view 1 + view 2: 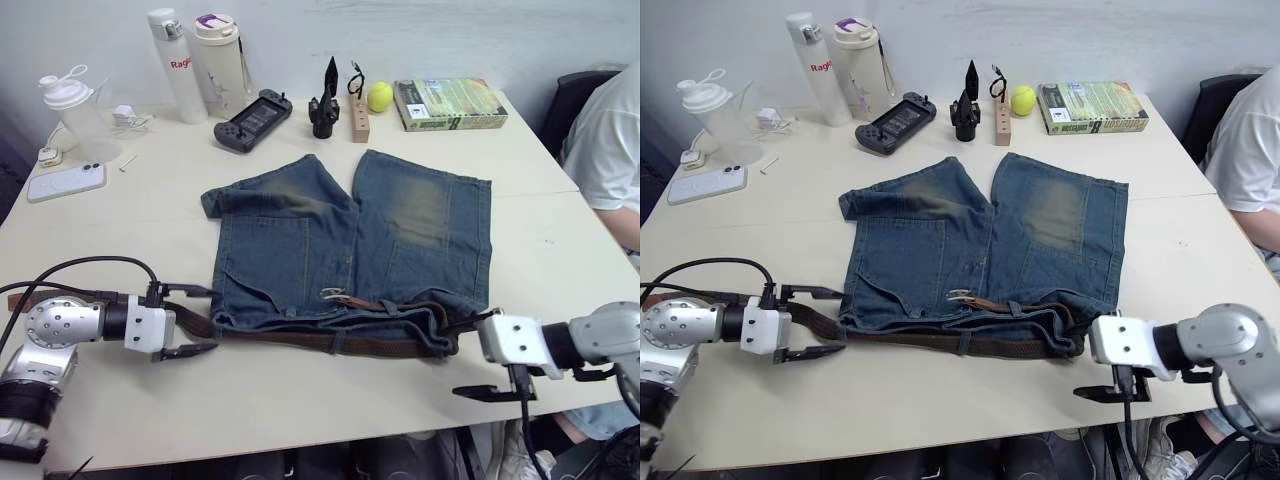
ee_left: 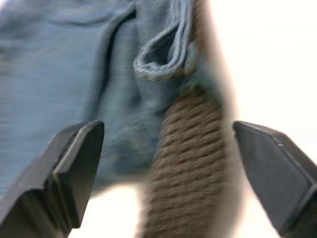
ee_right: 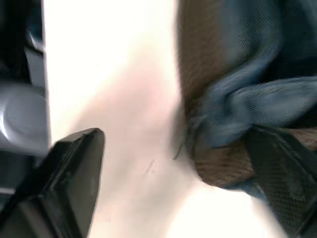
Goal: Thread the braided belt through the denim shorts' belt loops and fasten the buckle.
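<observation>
shorts [image 1: 350, 245]: faded blue denim, yellowish worn patches, flat mid-table, waistband at near edge | belt [image 1: 330, 340]: dark brown braid, runs along waistband through loops [image 1: 340, 342], tail sticking out on left | buckle [image 1: 333, 293]: silver, on waistband centre | left gripper [image 1: 190, 320]: wide open, straddling belt tail, gripping nothing | right gripper [image 1: 480, 355]: wide open, empty, at waistband's right corner

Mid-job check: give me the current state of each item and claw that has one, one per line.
braided belt: lying along the waistband, partly threaded, left end sticking out past the shorts
denim shorts: spread flat on the table, waistband toward the robot
buckle: lying on the shorts, not fastened
left claw: open, belt between its fingers
right claw: open at the waistband's right end
</observation>
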